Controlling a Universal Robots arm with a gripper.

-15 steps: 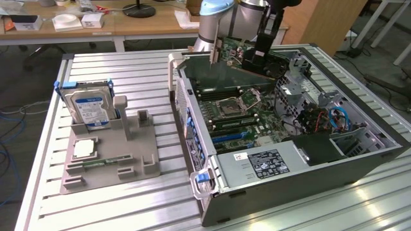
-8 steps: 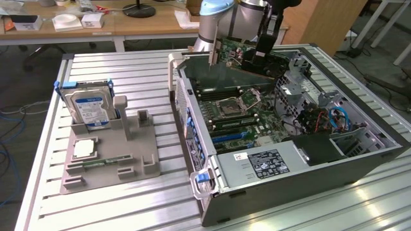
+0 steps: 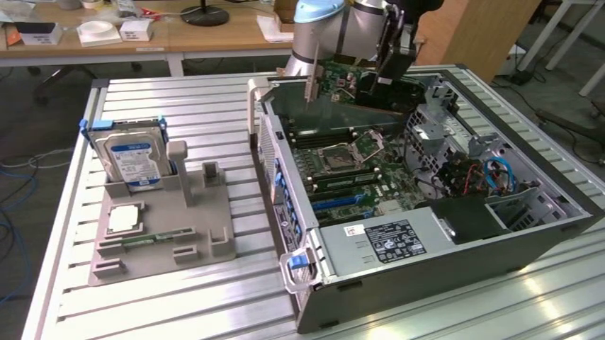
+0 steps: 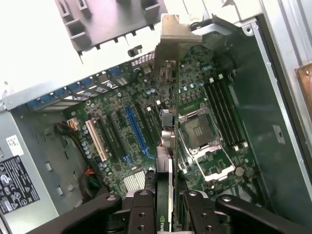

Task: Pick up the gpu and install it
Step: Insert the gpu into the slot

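Note:
The gpu (image 3: pixel 342 81) hangs in the air over the far end of the open computer case (image 3: pixel 416 283), its pale metal bracket pointing down toward the exterior view's left. My gripper (image 3: pixel 375 86) is shut on it from above. In the wrist view the gpu (image 4: pixel 165 146) runs edge-on away from my gripper (image 4: pixel 165 214), with one dark finger (image 4: pixel 142 209) on each side of it and the bracket at its far end. Below it lies the motherboard (image 4: pixel 122 146) with a long blue slot (image 4: pixel 136 129) just to one side of the card's edge.
A CPU socket (image 4: pixel 197 129) and memory slots (image 4: pixel 226 112) lie on the card's other side. The power supply (image 3: pixel 387 241) fills the case's near end, and drive cages (image 3: pixel 444 127) stand at the exterior view's right. A hard drive (image 3: pixel 137 159) stands in the grey fixture (image 3: pixel 161 234) outside the case.

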